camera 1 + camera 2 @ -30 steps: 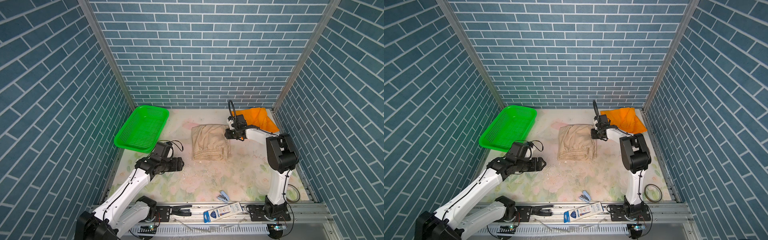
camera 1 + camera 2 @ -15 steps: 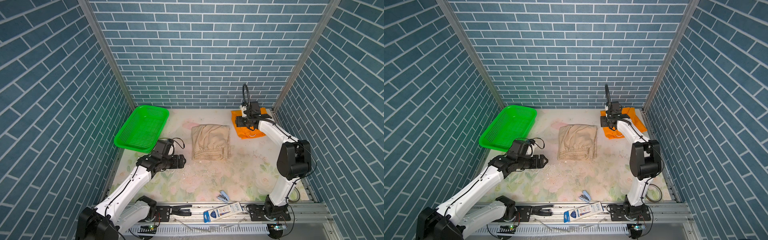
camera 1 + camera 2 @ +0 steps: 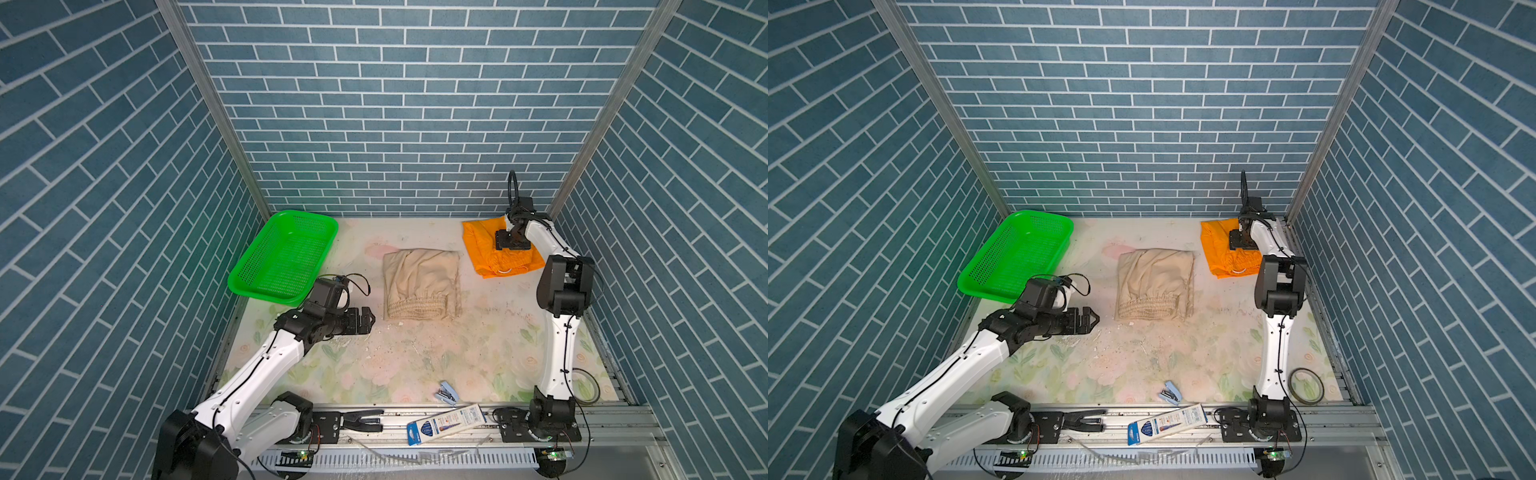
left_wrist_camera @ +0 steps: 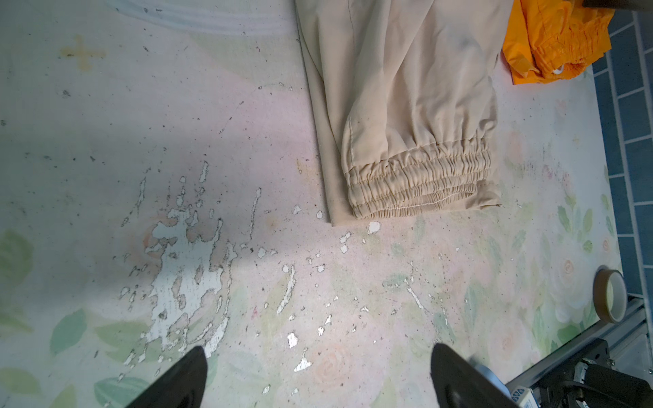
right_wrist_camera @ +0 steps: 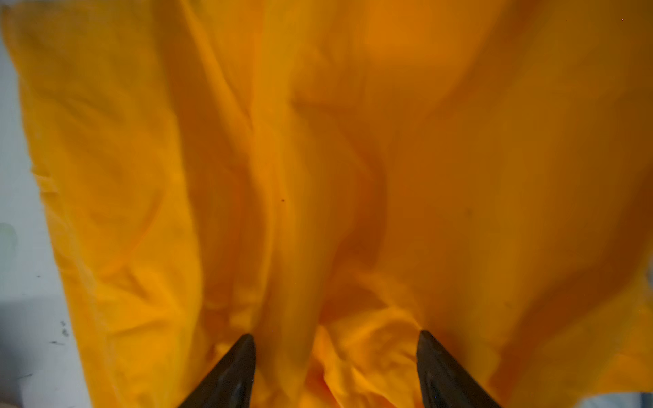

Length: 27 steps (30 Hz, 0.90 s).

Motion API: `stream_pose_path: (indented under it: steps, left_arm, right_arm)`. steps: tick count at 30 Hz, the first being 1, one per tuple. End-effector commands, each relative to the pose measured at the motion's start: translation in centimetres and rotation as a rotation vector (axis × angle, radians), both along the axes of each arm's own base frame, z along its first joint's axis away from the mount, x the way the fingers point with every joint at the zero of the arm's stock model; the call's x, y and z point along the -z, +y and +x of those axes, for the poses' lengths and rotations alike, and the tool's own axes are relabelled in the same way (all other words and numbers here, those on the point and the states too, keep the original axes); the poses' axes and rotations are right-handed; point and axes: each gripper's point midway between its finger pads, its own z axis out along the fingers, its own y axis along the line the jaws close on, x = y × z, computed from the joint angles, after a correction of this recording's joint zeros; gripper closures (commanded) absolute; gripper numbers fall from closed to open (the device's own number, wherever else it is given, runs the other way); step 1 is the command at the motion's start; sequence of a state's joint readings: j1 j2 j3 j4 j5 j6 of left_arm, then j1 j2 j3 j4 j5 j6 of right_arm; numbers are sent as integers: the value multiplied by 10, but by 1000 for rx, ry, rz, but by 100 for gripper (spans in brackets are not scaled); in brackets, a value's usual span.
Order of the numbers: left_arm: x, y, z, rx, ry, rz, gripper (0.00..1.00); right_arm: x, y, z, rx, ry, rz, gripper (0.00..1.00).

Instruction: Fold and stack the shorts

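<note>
Both pairs are light, limp cloth. Either would sag and fall open from a single shallow pinch, so a hold should go through every layer at a firm edge.

The beige shorts [image 3: 419, 278] lie folded at the middle of the desk [image 3: 415, 361], with the gathered elastic waistband [image 4: 420, 183] toward the near side. That band is the thickest and probably the least slippery part, so I judge it the best place to grip.

The orange shorts [image 3: 478, 245] lie creased in the far right corner, with a strip of bare desk between them and the beige pair. Their fabric looks smoother and likely slides more. Their bunched near edge, where the white drawstring [image 3: 505, 271] shows, offers more bite.

The right pincer [image 5: 335, 333] is low over the orange cloth with its fingers apart and nothing clamped. Whether the tips touch the cloth I cannot tell.

The left pincer [image 4: 318, 346] is spread wide and empty over bare desk, left of the beige waistband.
</note>
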<state>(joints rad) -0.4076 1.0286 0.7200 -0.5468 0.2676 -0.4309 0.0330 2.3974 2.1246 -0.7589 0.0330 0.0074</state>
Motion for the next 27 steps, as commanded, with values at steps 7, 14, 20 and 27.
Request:
stream_pose_path:
  steps: [7,14,20,27]
  left_arm:
    - [-14,7,9,-36,-47,21,0]
    - [-18,11,14,-50,-53,39,0]
    - [-21,9,15,-42,-51,32,0]
    - [-23,8,22,-45,-72,21,0]
  right_arm:
    - [32,9,-21,-17,135,26,27]
    - [37,9,-73,30,204,57,28]
    - [30,4,-137,123,192,75,28]
    - [33,9,-229,234,192,162,28]
